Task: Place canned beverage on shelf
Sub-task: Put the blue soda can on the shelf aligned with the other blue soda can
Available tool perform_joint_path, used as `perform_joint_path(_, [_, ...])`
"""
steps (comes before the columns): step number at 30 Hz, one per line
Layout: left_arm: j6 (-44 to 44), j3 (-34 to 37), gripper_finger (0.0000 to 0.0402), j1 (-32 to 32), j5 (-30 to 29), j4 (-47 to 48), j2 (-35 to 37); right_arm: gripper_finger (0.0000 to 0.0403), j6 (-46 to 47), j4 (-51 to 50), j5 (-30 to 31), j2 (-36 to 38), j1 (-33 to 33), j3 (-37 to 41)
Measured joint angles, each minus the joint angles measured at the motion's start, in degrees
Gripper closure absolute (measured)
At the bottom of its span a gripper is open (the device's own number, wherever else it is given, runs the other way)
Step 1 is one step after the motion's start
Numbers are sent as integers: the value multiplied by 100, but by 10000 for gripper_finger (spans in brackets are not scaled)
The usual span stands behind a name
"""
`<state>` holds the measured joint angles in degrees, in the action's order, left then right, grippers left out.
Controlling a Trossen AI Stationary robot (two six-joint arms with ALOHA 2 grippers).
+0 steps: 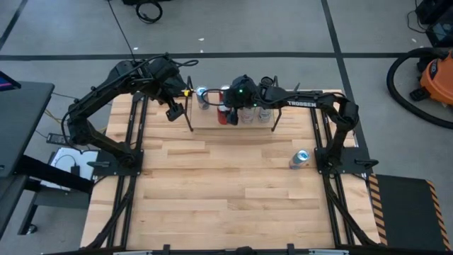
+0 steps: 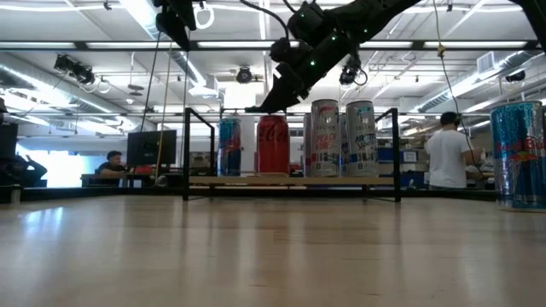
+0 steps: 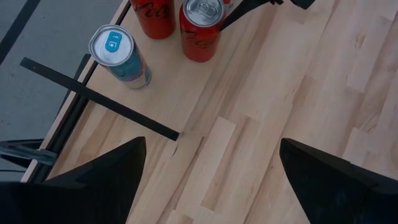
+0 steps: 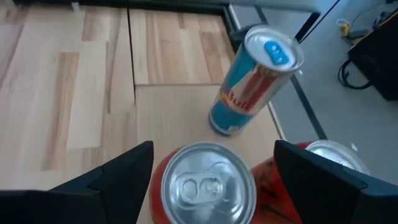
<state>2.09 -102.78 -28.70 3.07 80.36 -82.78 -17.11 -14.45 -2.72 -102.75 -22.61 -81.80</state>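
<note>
The shelf [image 1: 212,122] stands at the table's far middle on thin black rods. On it stand a blue can [image 1: 203,95], two red cans [image 1: 225,113] and four silver cans [image 1: 256,113], all upright. My right gripper [image 4: 214,146] is open right above one red can [image 4: 208,186], a finger on either side of its top; I see no touch. In the low view my right gripper [image 2: 266,104] hovers just over that red can [image 2: 273,145]. My left gripper [image 1: 173,112] is open and empty, raised over the shelf's left end, with the blue can [image 3: 118,53] in its view.
Another blue can [image 1: 300,159] stands on the tabletop at the right, near the right arm's base; it shows large in the low view [image 2: 519,153]. The shelf's black corner rods [image 3: 99,99] rise beside the cans. Bare tabletop [image 1: 226,191] lies toward the near edge. People are in the room beyond.
</note>
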Motion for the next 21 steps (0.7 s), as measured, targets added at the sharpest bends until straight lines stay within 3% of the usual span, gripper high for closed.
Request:
perform_joint_path(12, [-7, 0, 30, 1, 0, 0, 0, 62, 17, 3, 26, 366, 90, 7])
perform_joint_path(21, [-4, 0, 30, 1, 0, 2, 0, 86, -90, -353, 679, 489, 230, 15])
